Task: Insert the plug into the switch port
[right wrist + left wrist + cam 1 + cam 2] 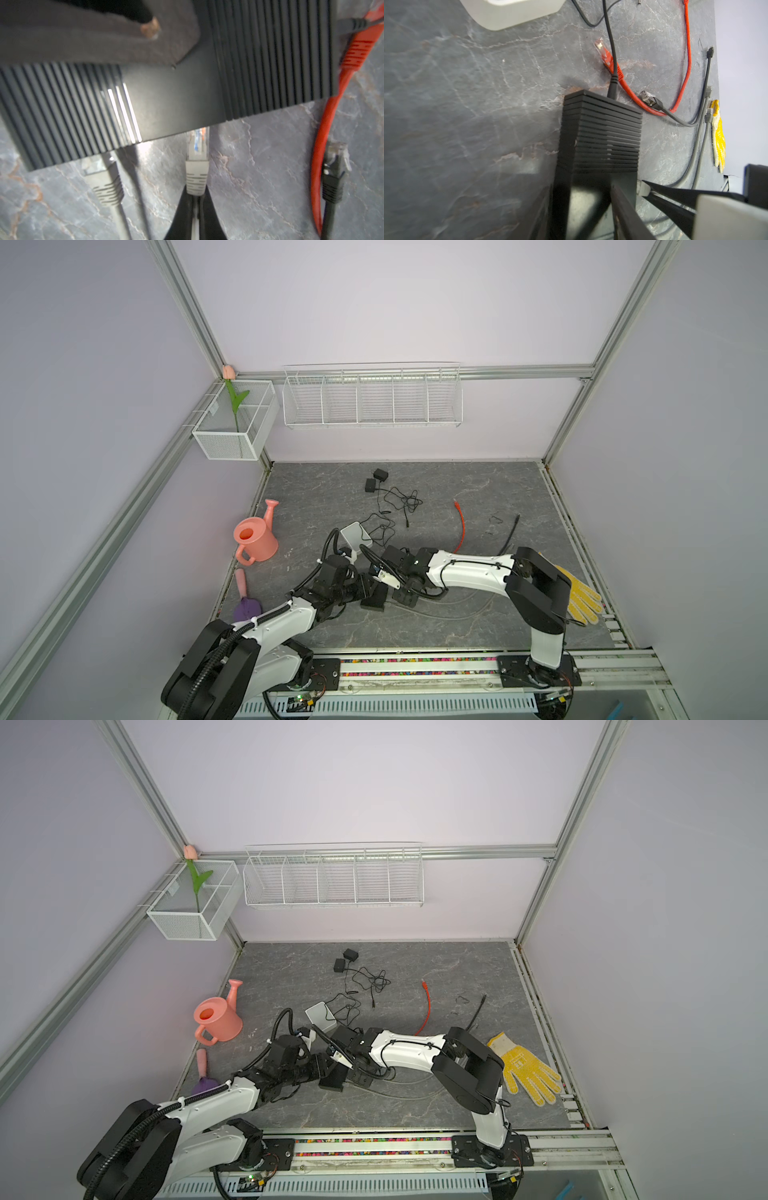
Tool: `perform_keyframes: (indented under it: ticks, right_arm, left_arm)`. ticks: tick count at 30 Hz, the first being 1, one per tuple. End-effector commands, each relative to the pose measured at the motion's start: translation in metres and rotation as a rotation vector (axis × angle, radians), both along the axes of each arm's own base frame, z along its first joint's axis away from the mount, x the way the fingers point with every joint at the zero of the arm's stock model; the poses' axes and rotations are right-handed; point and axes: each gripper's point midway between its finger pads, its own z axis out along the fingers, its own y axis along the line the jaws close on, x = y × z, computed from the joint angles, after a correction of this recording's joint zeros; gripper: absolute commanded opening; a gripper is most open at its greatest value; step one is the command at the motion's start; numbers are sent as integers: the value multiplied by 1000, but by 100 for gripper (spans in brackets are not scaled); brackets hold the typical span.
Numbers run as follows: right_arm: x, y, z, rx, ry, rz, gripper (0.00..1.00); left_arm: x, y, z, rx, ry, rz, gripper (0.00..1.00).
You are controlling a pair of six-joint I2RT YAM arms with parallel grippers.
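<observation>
Near table (457, 489) front: one switch (600, 133), clamped by left gripper (589, 187), jaws half-spread around its ribbed body. Right gripper (195, 197) pinched shut on grey plug (197, 149), tip at switch's edge, possibly just entering a port (opening hidden). Full seating not yet shown. Counted: two grey plugs including spare plug (104, 182), one red cable (326, 124), one black plug (334, 172).

Black rectangular switch box (374, 600) near centre on grey marbled desk (415, 630); pink plastic watering can (254, 541) left; yellow knit glove (582, 600) right.
</observation>
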Motion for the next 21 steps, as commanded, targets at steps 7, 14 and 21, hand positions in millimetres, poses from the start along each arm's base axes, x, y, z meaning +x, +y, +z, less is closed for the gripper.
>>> perform_keyframes:
  ticks: [7,14,21]
  right_arm:
    - [-1,33,19,145,-53,122,7]
    - [7,29,22,131,-89,155,6]
    - [9,25,21,127,-81,149,7]
  left_arm:
    - [-14,-5,-9,33,54,-77,45]
    - [-8,-1,1,51,28,-54,55]
    - [8,6,21,56,-30,36,62]
